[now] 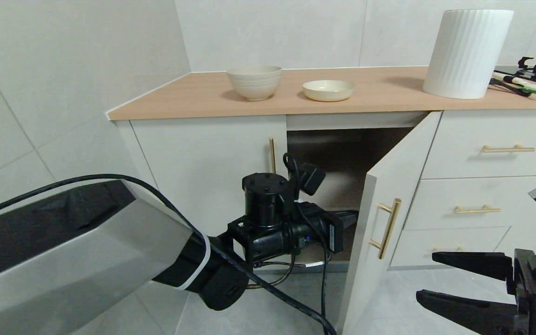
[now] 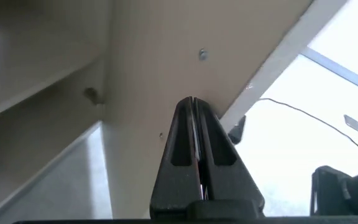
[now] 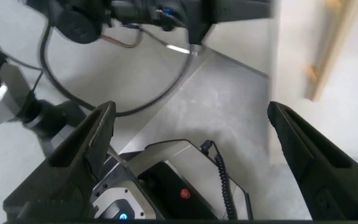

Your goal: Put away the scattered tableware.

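Note:
A cream ribbed bowl (image 1: 254,82) and a shallow cream dish (image 1: 328,90) stand side by side on the wooden countertop (image 1: 193,100). Below them the cabinet door (image 1: 389,186) hangs open, showing a dark interior. My left gripper (image 1: 349,216) sits low in that opening, right by the door's inner face. In the left wrist view the left gripper (image 2: 193,107) is shut with nothing in it. My right gripper (image 1: 428,277) is low in front of the drawers, open and empty, and the right wrist view has that gripper (image 3: 191,124) spread wide above the floor.
A tall white ribbed container (image 1: 468,53) stands on the counter's right side, with a stove and utensils (image 1: 535,79) beyond it. Drawers with gold handles (image 1: 507,149) lie right of the open door, whose gold handle (image 1: 387,228) faces out. A tiled wall closes the left.

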You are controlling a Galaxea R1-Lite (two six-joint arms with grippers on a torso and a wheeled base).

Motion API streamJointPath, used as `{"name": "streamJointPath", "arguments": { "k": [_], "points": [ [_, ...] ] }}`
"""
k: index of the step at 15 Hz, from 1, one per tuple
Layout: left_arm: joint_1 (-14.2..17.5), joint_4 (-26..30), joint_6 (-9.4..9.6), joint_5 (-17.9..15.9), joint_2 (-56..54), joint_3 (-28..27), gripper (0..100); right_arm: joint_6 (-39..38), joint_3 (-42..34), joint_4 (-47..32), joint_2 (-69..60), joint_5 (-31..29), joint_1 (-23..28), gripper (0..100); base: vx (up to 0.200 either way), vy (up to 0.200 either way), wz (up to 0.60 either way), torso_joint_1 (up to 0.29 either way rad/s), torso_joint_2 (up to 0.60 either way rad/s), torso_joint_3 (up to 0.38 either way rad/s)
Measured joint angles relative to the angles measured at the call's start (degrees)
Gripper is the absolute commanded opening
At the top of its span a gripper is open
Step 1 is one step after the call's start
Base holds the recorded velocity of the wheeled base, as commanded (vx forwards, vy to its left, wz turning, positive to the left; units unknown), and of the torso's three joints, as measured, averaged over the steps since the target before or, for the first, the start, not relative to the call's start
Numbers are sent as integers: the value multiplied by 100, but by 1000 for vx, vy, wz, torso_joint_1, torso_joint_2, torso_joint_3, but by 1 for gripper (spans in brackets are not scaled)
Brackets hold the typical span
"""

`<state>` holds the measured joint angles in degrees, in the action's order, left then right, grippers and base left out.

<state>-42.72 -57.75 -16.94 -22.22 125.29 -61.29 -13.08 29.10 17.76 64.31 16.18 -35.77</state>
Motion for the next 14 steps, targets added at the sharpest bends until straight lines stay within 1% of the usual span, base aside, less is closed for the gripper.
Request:
{"name": "streamJointPath", "arguments": {
  "k": [1,3,5,6,7,8,9,10,11,12,13,14],
  "points": [
    [7,7,1,39,56,-61,0,0,-5,-4,2,-1,2,100,0,0,0,0,0,0],
    [24,93,0,316,266,-419,0,-2,-13,-2,9,-4,0,100,0,0,0,0,0,0],
    [16,482,0,863,506,-918,0,0,-20,0,2,-4,5,100,0,0,0,0,0,0],
    [2,588,1,1191,599,-1117,0,-2,-20,2,-4,-4,2,100,0,0,0,0,0,0],
    [-52,605,0,1364,640,-1211,0,-2,-20,5,-6,-1,2,100,0,0,0,0,0,0],
    [-174,610,0,1525,646,-1250,0,0,-20,5,-15,2,-1,100,0,0,0,0,0,0],
    [-351,605,1,1602,618,-1257,0,-2,-18,5,-44,35,-6,100,0,0,0,0,0,0],
    [-584,578,0,1642,530,-1174,0,-2,-18,5,-88,119,-12,100,0,0,0,0,0,0],
    [-824,544,-2,1599,386,-1006,0,0,-18,2,-161,315,-20,100,0,0,0,0,0,0],
    [-1156,501,-5,1404,166,-734,0,-2,-22,2,-288,678,-23,100,0,0,0,0,0,0],
    [-1464,451,-7,1095,-57,-477,0,-2,-44,-2,-425,996,-22,100,0,0,0,0,0,0],
    [-1729,411,-5,701,-346,-146,0,-2,-77,-4,-584,1240,-17,100,0,0,0,0,0,0]
  ]
}}
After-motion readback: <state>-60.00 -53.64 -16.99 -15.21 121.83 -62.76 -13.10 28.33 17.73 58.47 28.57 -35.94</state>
